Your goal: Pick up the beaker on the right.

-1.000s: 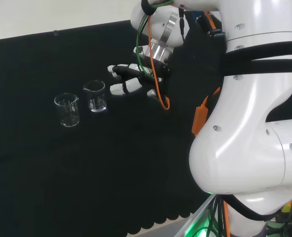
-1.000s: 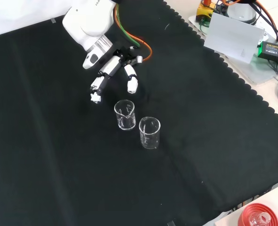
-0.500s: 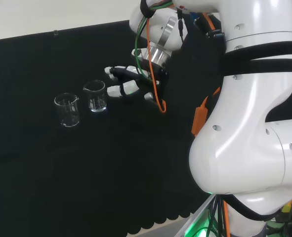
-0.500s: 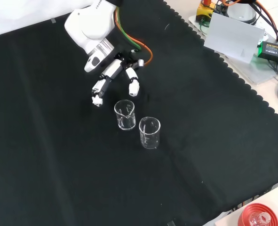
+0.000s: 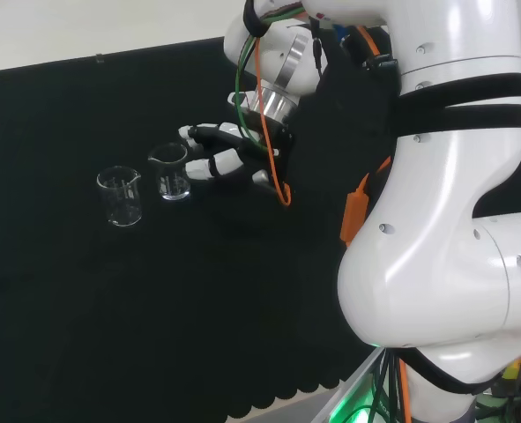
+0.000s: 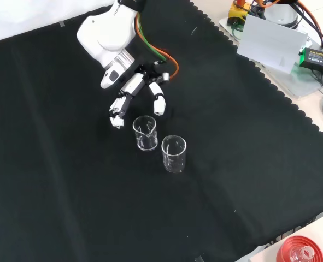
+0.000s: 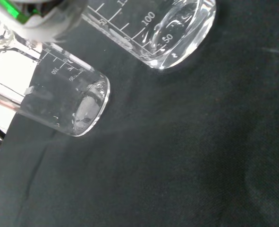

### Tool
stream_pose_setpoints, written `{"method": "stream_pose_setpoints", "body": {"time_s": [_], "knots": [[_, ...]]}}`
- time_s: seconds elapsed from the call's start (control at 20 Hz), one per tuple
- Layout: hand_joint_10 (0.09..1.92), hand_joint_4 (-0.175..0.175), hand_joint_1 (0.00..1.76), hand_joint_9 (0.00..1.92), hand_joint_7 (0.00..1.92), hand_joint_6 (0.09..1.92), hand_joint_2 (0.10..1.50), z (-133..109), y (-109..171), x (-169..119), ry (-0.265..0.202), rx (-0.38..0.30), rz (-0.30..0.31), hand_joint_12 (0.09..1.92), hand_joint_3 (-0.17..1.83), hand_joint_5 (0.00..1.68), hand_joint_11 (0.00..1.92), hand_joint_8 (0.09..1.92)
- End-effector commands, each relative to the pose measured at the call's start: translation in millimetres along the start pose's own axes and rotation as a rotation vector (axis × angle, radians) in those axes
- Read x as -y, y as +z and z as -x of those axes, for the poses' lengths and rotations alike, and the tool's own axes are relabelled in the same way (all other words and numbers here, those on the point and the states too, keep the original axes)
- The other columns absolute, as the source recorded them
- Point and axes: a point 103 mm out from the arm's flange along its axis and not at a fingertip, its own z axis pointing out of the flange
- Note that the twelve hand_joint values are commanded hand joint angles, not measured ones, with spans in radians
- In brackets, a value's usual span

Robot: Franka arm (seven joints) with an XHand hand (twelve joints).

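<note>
Approach step right now, nothing grabbed yet. Two clear beakers standing upright on the black surface (image 6: 248,180), near each other but not touching. Target looks like the beaker (image 5: 171,171) just left of centre in the head view, upper half of the frame; in the front view same beaker (image 6: 145,132) sits a bit above centre, just below the fingertips. Other beaker (image 5: 121,196) further left in the head view, lower right of the target (image 6: 174,154) in the front view.

Hand (image 5: 227,153) open, fingers spread and only slightly bent, tips beside the rim, apparently not touching. Reaching in from the right in the head view, from the top in the front view.

Best bet, probably: straddle the glass with thumb one side and fingers the other, close around the middle of the wall, avoid nudging the neighbour. Slippery-looking glass, so go slow.
</note>
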Motion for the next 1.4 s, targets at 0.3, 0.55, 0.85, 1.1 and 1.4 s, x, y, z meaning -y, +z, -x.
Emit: {"method": "stream_pose_setpoints", "body": {"time_s": [0.3,0.55,0.85,1.1,1.4], "knots": [[0.67,-0.081,0.8,0.23,0.19,0.09,0.51,-3.1,5.3,-1.7,-0.014,-0.003,0.013,0.92,0.61,0.3,0.0,0.63],[0.67,-0.08,0.81,0.24,0.2,0.09,0.51,-9.3,14.6,-7.6,-0.034,-0.014,0.026,0.92,0.61,0.3,0.0,0.63],[0.67,-0.08,0.82,0.25,0.21,0.09,0.51,-10.6,17.1,-10.1,-0.039,-0.021,0.022,0.92,0.61,0.3,0.0,0.63],[0.67,-0.08,0.82,0.25,0.22,0.09,0.5,-10.4,17.6,-10.2,-0.041,-0.027,0.025,0.92,0.62,0.3,0.0,0.64],[0.67,-0.08,0.83,0.26,0.23,0.09,0.5,-21.3,30.1,-22.0,-0.045,-0.02,0.019,0.93,0.62,0.31,0.0,0.64]]}}
